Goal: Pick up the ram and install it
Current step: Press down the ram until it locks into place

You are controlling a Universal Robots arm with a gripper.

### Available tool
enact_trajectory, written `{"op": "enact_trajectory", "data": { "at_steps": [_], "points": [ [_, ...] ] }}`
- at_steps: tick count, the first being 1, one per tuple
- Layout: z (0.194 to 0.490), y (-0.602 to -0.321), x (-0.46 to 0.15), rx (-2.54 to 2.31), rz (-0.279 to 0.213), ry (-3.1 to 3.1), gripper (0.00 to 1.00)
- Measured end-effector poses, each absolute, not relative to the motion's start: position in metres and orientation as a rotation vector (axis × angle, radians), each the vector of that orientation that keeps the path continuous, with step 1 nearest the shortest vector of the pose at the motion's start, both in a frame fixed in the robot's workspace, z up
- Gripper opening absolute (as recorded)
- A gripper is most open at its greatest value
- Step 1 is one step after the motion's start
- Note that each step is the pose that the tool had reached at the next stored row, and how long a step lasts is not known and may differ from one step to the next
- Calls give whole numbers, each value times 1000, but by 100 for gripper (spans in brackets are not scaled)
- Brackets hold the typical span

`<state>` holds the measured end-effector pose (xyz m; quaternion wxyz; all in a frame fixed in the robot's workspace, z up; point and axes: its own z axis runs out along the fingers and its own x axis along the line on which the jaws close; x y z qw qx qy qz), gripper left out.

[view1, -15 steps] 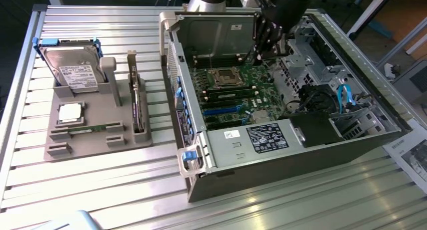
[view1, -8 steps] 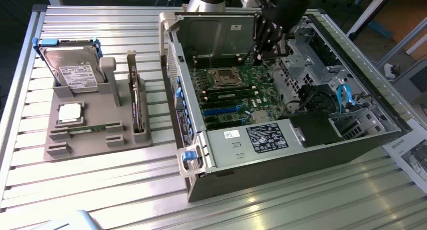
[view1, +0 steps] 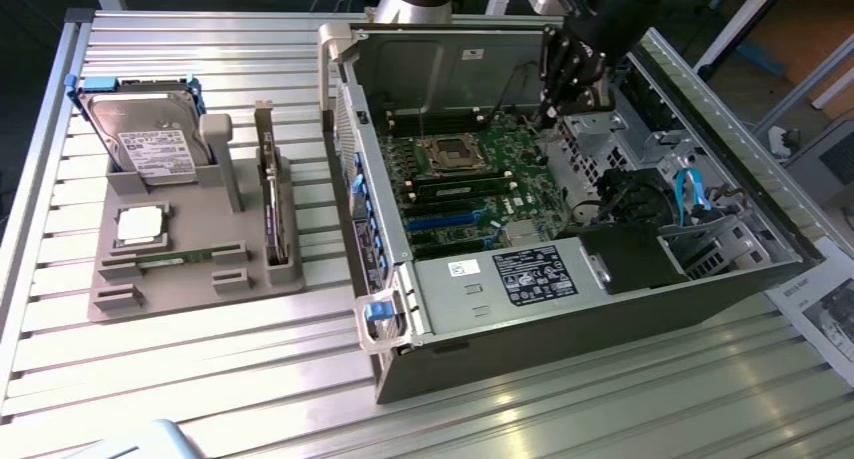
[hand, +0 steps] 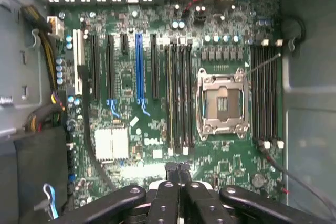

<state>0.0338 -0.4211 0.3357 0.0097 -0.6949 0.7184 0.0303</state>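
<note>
My gripper [view1: 583, 104] hangs inside the open computer case [view1: 534, 324], above the motherboard [hand: 131, 77]. In the wrist view its black fingers [hand: 171, 174] press together and nothing shows between them; the gripper [hand: 177, 170] is shut. One green ram stick [view1: 178, 257] lies in the grey fixture [view1: 200, 291] on the exterior view's left, far from the gripper. A second thin green stick [hand: 169, 98] appears seated in the memory slot farthest from the processor socket [hand: 220, 103]; in the exterior view that stick [view1: 461, 191] lies beside the socket.
The fixture also carries a hard drive [view1: 150, 144], a square silver processor chip [view1: 140, 226] and a dark card on edge [view1: 271, 204]. Bare black memory slots [hand: 265, 95] flank the socket's other side. Cables and a blue lead [view1: 687, 194] crowd the case's right end.
</note>
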Motion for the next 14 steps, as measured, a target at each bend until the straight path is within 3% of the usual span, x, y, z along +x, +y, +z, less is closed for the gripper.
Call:
{"op": "enact_trajectory", "data": {
  "at_steps": [14],
  "points": [
    [310,-421,37,-2170,97,2243,10]
  ]
}}
